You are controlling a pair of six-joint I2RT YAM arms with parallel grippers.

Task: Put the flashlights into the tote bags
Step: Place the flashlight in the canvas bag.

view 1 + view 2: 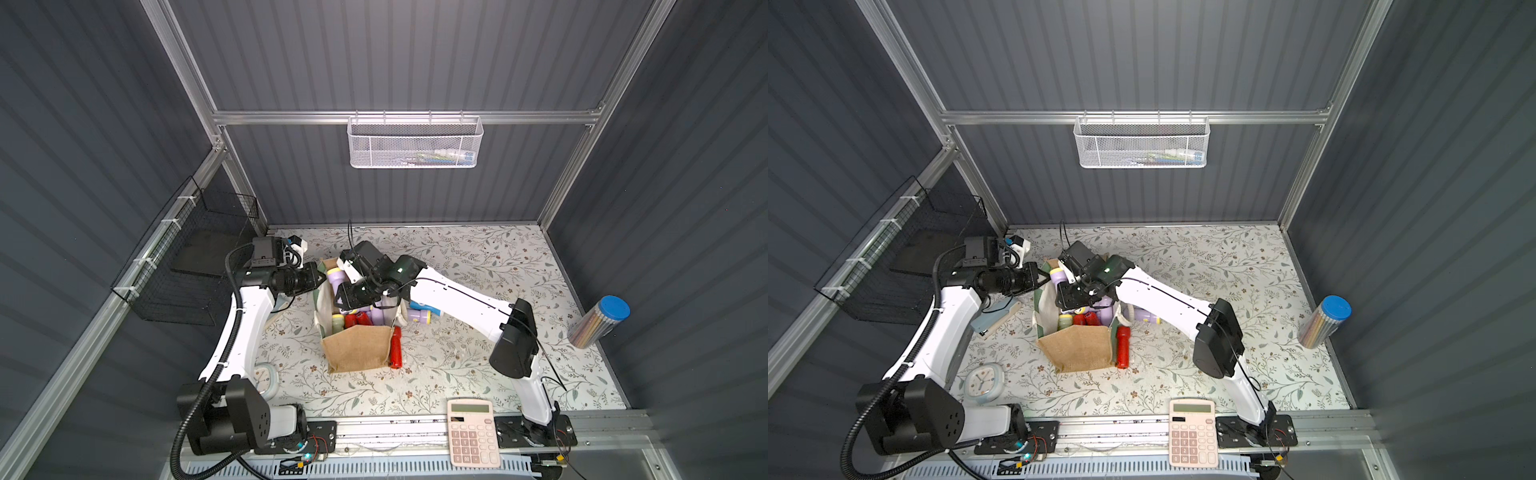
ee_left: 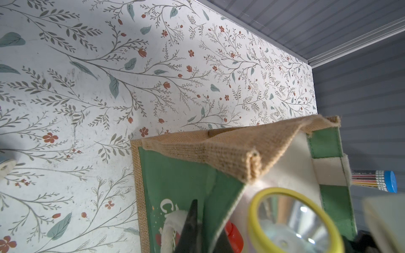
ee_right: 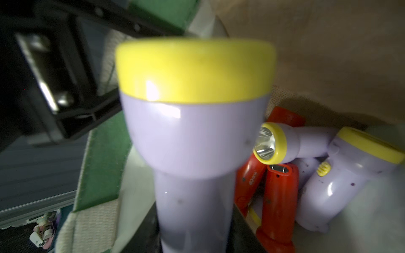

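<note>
The floral table [image 1: 478, 266] carries the tote bag [image 1: 357, 349], which stands open left of centre. The left gripper [image 1: 319, 277] is clamped on the bag's far left side panel. The right gripper [image 1: 347, 299] reaches into the bag mouth, closed around a lilac flashlight [image 3: 192, 135]. Red flashlights [image 3: 278, 197] and other lilac ones lie inside the bag. One red flashlight [image 1: 395, 347] lies on the table just beside the bag's right side.

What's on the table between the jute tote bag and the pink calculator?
A red flashlight: in both top views only bare floral tabletop runs from it to the calculator. The red flashlight lies along the bag's side, towards the calculator.
</note>
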